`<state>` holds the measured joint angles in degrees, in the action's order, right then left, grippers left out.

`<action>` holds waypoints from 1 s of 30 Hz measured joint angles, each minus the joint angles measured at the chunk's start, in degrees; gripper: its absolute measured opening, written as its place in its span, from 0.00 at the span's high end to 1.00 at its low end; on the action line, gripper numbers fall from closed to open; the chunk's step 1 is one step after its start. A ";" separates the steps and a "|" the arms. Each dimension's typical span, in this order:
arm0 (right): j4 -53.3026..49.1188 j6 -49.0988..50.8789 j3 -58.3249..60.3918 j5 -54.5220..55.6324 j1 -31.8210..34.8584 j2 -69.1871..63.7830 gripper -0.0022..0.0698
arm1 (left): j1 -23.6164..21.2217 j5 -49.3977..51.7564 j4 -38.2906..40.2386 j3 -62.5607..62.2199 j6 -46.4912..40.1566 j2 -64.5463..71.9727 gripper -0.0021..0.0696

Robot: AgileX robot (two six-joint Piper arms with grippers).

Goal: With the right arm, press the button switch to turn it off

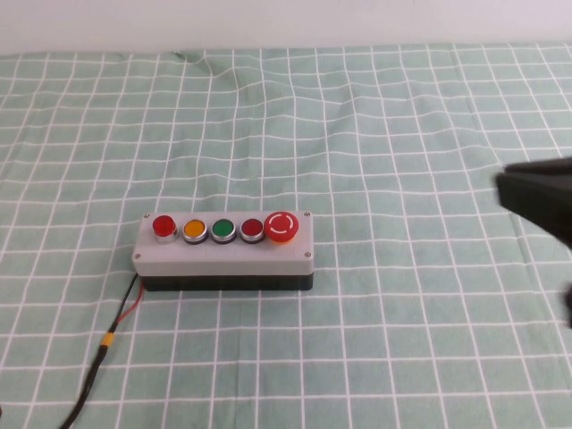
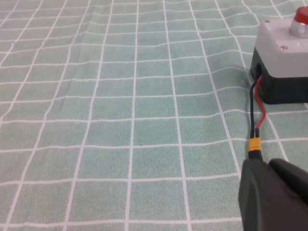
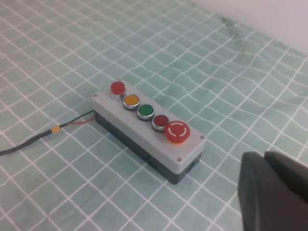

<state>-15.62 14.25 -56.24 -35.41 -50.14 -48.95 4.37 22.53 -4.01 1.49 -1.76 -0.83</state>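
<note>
The button switch (image 1: 164,225) is the bright-red button with a silver rim at the left end of the grey box (image 1: 223,255), next to the orange button (image 1: 194,229). It also shows in the right wrist view (image 3: 117,87) and at the edge of the left wrist view (image 2: 301,14). My right gripper (image 1: 514,192) is at the table's right edge, well to the right of the box, fingers together and empty; it also shows in its wrist view (image 3: 263,158). My left gripper (image 2: 267,164) is shut and empty, low by the box's cable, outside the high view.
The box also carries a green button (image 1: 222,230), a darker red button (image 1: 251,230) and a large red mushroom button (image 1: 282,226). A red-and-black cable (image 1: 114,326) with an orange band runs from the box's left end toward the front. A green checked cloth (image 1: 375,134) covers the table.
</note>
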 joint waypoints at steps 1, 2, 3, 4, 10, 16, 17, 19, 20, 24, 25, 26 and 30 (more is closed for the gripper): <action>0.00 0.00 0.74 -0.47 0.00 1.86 0.99 | 0.00 0.00 0.00 0.00 0.00 0.00 0.98; -0.03 0.00 1.28 -1.03 0.00 3.16 0.99 | 0.00 0.00 0.00 0.00 0.00 0.00 0.98; -0.12 0.00 1.55 -1.70 0.00 4.57 0.99 | 0.00 0.00 0.00 0.00 0.00 0.00 0.98; -0.12 0.00 1.66 -2.52 0.00 5.77 0.99 | 0.00 0.00 0.00 0.00 0.00 0.00 0.98; -0.15 0.00 1.70 -4.51 0.00 8.03 0.99 | 0.00 0.00 0.00 0.00 0.00 0.00 0.98; -0.15 0.00 1.70 -4.78 0.00 7.69 0.99 | 0.00 0.00 0.00 0.00 0.00 0.00 0.98; -0.15 0.00 1.70 -4.78 0.00 7.61 0.99 | 0.00 0.00 0.00 0.00 0.00 0.00 0.98; -0.15 0.00 1.79 -4.78 0.46 7.83 0.99 | 0.00 0.00 0.00 0.00 0.00 0.00 0.98; 0.14 0.00 2.24 -4.56 1.60 8.63 0.99 | 0.00 0.00 0.00 0.00 0.00 0.00 0.98; 0.62 0.00 6.09 -0.57 8.90 13.74 0.99 | 0.00 0.00 0.00 0.00 0.00 0.00 0.98; 0.58 0.00 7.35 0.71 10.83 15.24 0.99 | 0.00 0.00 0.00 0.00 0.00 0.00 0.98; 0.49 0.00 9.26 2.46 13.33 17.18 0.99 | 0.00 0.00 0.00 0.00 0.00 0.00 0.98; 1.07 0.00 19.54 8.30 23.79 25.69 0.99 | 0.00 0.00 0.00 0.00 0.00 0.00 0.98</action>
<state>-14.55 14.25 -36.70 -27.11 -26.34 -23.26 4.37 22.53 -4.01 1.49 -1.76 -0.83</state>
